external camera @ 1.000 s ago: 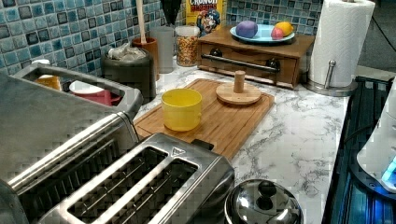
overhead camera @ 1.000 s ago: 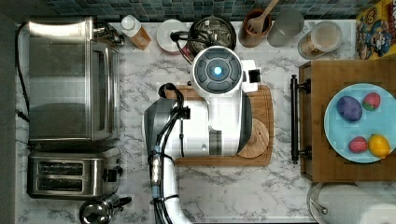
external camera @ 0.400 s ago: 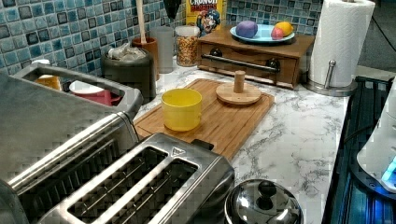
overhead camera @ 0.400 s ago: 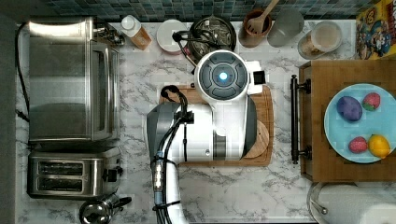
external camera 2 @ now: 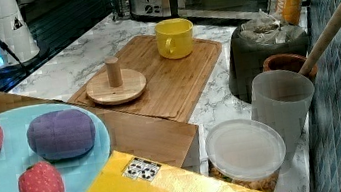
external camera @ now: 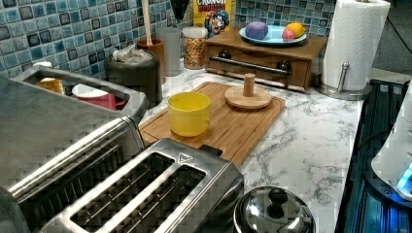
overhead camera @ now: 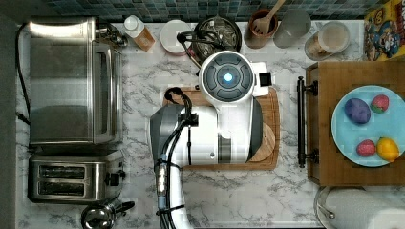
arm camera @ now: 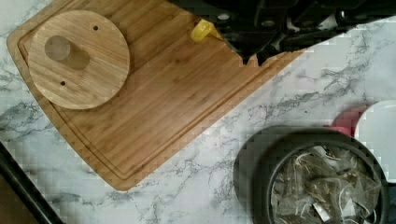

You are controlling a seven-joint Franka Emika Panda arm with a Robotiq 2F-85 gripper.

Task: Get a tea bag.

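White marble-veined desk here, backed by a wall of small blue tiles. A toaster oven and a two-slot toaster stand at the top view's left, and a wooden drawer box carrying a blue plate of toy fruit sits at the top view's right. In the middle lies a bamboo cutting board, with a yellow mug on it and a round wooden stand with an upright peg beside that.

The tea bags are heaped in a dark round canister against the tiled wall, just off the middle of the board's far edge, between a red-and-white bowl and a clay pot holding a wooden spoon. They lie jumbled and crumpled, translucent pouches at every angle, so no single long axis or heading can be read.

The white arm rises from the top view's lower edge, folds over the cutting board, and its round wrist end sits above the board's far edge, just short of the canister. The pincer points straight down over the board's edge, its dark tips close together with nothing in them; how wide the gap is, I cannot tell.
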